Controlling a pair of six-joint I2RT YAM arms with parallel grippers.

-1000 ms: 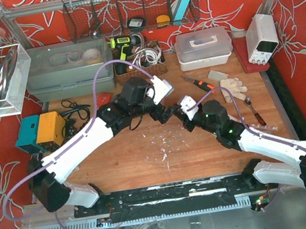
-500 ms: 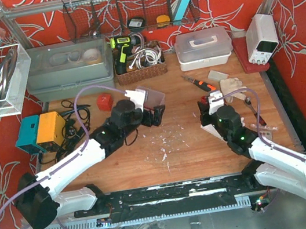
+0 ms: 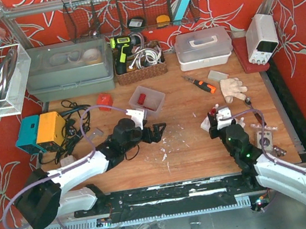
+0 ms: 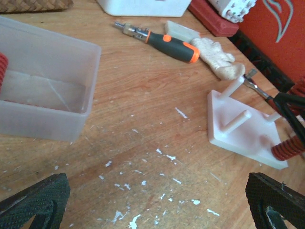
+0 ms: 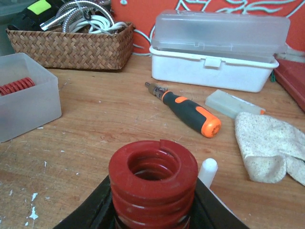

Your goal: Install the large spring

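Right wrist view: pinches large red coil spring [image 5: 152, 174] in right fingers [image 5: 93, 212] at corner of white plastic peg plate [image 4: 238, 139]; spreads left fingers [image 4: 33, 200].

The large spring [image 5: 152, 183] clamped between the right jaws has a smooth red coating with a satin sheen. The right gripper fingers [image 5: 88, 212] are smooth, semi-gloss black plastic. The left gripper pads [image 4: 35, 198] are matt black rubber with a fine knurled texture.

Ahead of the left jaws:
- To their right, the peg plate [image 4: 243, 136] is smooth, matt white plastic.
- To their left, the bin [image 4: 45, 90] is frosted translucent plastic.
- The table [image 4: 143, 90] is dull, bare wood with visible grain.

Beyond the right jaws:
- The screwdriver [image 5: 188, 107] has a glossy plastic handle and a metal tip.
- The glove [image 5: 269, 143] is coarse off-white cloth.
- The basket [image 5: 71, 45] is rough woven wicker.
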